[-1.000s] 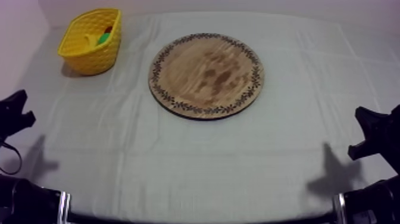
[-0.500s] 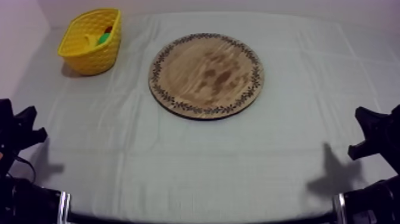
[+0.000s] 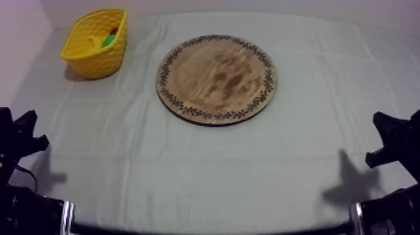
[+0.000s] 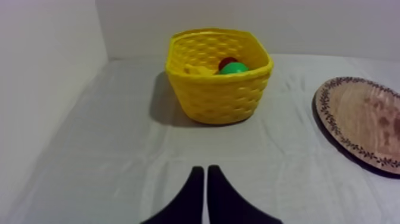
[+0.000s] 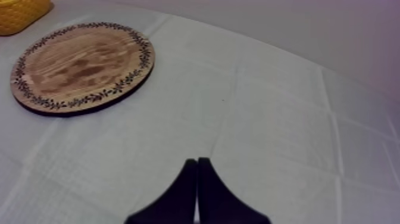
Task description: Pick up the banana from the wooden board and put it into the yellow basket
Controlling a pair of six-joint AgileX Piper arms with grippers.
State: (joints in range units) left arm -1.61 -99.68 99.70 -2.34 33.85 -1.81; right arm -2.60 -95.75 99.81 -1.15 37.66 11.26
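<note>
Backed off low-left with left jaws pressed together, right jaws too, board [image 3: 216, 79] bare, banana [image 4: 199, 70] seemingly in basket [image 4: 217, 98], so probably done.

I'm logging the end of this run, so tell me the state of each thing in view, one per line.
Left tool: shut on nothing.
Right tool: shut on nothing.
Wooden board: lying flat, bare.
Yellow basket: upright, holding fruit.
Banana: apparently in the basket, mostly hidden.
Small red fruit: in the basket.
</note>
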